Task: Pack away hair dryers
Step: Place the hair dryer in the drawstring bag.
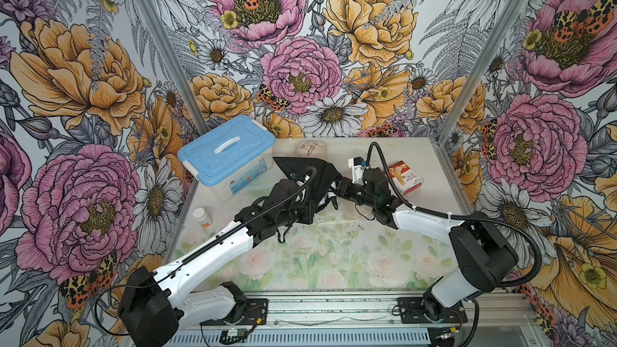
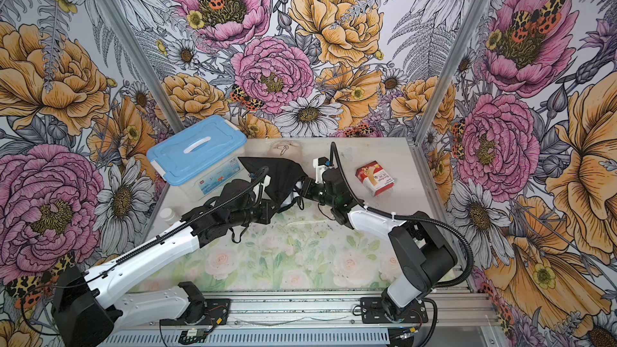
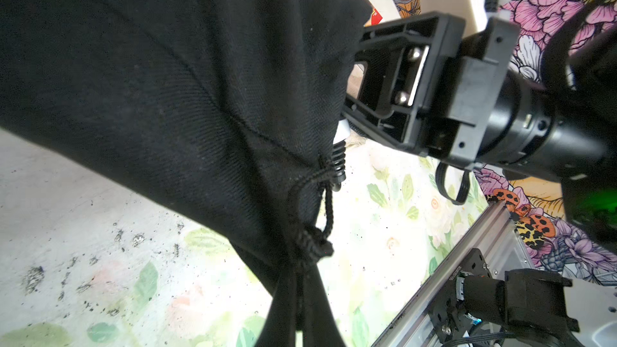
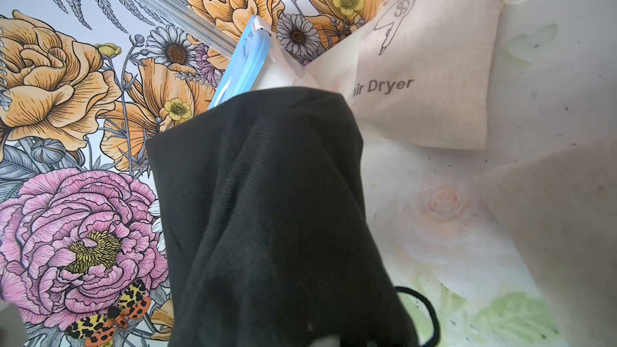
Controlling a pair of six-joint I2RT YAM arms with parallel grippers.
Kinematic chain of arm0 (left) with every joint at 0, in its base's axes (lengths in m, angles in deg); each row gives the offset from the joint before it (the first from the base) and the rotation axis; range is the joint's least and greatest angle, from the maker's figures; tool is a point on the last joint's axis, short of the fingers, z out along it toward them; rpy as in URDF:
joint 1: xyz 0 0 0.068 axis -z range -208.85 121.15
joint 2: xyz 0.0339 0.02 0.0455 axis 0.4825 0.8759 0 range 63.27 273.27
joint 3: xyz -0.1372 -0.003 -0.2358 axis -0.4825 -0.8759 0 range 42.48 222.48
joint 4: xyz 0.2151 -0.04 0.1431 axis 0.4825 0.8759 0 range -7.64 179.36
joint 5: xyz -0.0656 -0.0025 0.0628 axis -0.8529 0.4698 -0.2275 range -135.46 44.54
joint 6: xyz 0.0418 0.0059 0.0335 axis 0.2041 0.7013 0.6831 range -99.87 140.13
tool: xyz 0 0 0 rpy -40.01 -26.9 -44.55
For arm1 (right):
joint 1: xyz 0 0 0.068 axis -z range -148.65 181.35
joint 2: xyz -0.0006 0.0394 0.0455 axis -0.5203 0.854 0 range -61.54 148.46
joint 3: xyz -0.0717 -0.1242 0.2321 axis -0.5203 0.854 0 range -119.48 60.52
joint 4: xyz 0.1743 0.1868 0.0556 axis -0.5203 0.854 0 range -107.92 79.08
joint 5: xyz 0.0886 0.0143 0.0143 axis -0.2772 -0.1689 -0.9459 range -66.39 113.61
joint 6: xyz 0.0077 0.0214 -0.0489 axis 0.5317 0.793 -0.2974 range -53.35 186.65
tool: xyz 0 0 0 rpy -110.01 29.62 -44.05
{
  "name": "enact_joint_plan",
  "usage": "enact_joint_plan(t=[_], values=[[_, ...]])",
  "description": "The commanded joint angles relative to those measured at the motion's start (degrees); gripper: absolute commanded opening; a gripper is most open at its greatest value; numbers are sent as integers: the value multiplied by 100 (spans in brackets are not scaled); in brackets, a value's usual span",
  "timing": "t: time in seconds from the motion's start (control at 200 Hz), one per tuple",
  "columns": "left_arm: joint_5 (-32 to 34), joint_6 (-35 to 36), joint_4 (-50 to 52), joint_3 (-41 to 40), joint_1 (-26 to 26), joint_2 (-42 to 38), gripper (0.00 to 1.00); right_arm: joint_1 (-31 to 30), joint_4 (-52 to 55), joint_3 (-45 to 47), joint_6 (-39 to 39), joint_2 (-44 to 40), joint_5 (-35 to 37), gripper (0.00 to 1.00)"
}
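Left tool (image 3: 295,285) clamps black pouch (image 3: 167,78) — right tool (image 3: 355,76) jaws apart, tips hidden.

cannot see the tips of the right claw (image 3: 359,85), buried in the mouth of the black pouch (image 3: 200,95), nor anything gripped there. hides all of a hair dryer (image 3: 342,128) but a white sliver and ribbed cord end. covers the first letter printed on the beige pouch (image 4: 434,71). too small to read: bottle (image 1: 202,216) label.

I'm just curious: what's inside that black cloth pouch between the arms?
At the black pouch mouth, only a white plastic edge and a ribbed black cord end peek out, probably a hair dryer's. The cloth hides the rest.
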Motion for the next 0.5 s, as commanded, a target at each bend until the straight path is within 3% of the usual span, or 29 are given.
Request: enact_joint_plan(t=[0.0,0.285,0.495], values=[[-52,51,21,366,33,167,0,-80,-15,-295,-467,-138,548,6],[-258,305,21,1364,-233,620,0,-487,978,-376,-1171,-443,974,5],[-436,404,-14,2000,-228,1207,0,-586,1206,-450,-1278,-439,901,5]])
